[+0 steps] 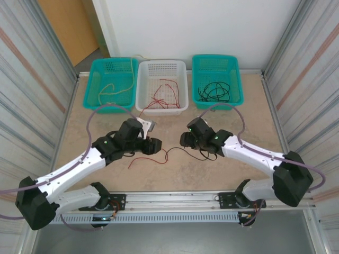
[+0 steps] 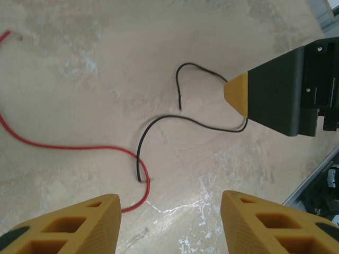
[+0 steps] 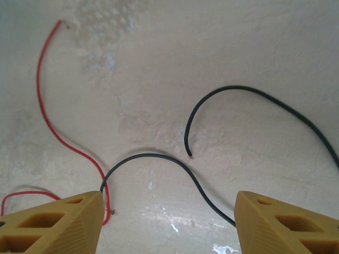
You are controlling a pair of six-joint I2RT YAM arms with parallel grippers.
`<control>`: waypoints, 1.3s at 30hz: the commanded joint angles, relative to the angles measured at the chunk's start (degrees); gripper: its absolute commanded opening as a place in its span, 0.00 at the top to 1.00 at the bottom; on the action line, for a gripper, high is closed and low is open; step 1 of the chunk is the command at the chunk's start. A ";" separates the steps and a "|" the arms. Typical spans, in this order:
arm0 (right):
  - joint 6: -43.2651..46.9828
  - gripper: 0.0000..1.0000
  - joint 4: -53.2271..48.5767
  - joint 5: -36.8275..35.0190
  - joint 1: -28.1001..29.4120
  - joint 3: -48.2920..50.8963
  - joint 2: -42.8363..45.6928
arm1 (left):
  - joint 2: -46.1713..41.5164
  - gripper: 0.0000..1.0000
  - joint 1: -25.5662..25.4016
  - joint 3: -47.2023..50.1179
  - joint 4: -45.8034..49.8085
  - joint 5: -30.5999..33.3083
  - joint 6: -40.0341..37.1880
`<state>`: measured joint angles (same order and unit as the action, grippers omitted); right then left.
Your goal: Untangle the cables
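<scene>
Cables [image 1: 168,152] are lying loose on the worktop [image 1: 254,114], between the two arms and well short of the baskets; the red cable [image 2: 69,147] is running out toward the left arm's side, the black cable [image 2: 185,119] is curling toward the right arm's side; taken together, their long axis is running left to right across the worktop.

The two are meeting at one spot only, where the black end is crossing the red one close to its tip; whether they are hooked there or merely touching cannot be told.

The left claw [image 2: 169,225] is hovering released, nothing between its fingers [image 2: 79,225]; the crossing is lying just ahead of it, slightly toward its left finger; this claw is judged the nearer for the red cable.

The right claw [image 3: 169,225] is likewise standing released and empty; the black cable is passing between its fingers [image 3: 286,225], so it is the nearer for that strand.

Along the far edge, a teal basket [image 1: 91,90], a white basket [image 1: 142,87] and a second teal basket [image 1: 238,84] are holding tan, red and black cables respectively.

Nothing is obstructing the crossing; the two claws facing each other closely is the one hazard noted.
</scene>
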<state>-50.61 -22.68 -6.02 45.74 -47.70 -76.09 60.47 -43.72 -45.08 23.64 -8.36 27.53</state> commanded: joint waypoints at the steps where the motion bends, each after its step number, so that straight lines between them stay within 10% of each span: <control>1: -1.65 0.36 1.31 0.44 0.72 -0.50 -3.33 | -0.78 0.47 -0.12 1.32 -2.68 1.28 3.12; 27: 2.63 0.63 4.81 0.13 -1.02 -8.64 -22.39 | -2.09 0.48 0.80 -1.07 2.55 6.72 -0.54; 39: 4.82 0.99 3.80 -1.51 -0.50 -7.93 -19.22 | -5.51 0.50 7.33 -0.61 3.24 3.21 0.69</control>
<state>-47.44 -18.00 -6.07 44.99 -54.98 -98.28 56.34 -36.69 -44.69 27.03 -3.51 28.34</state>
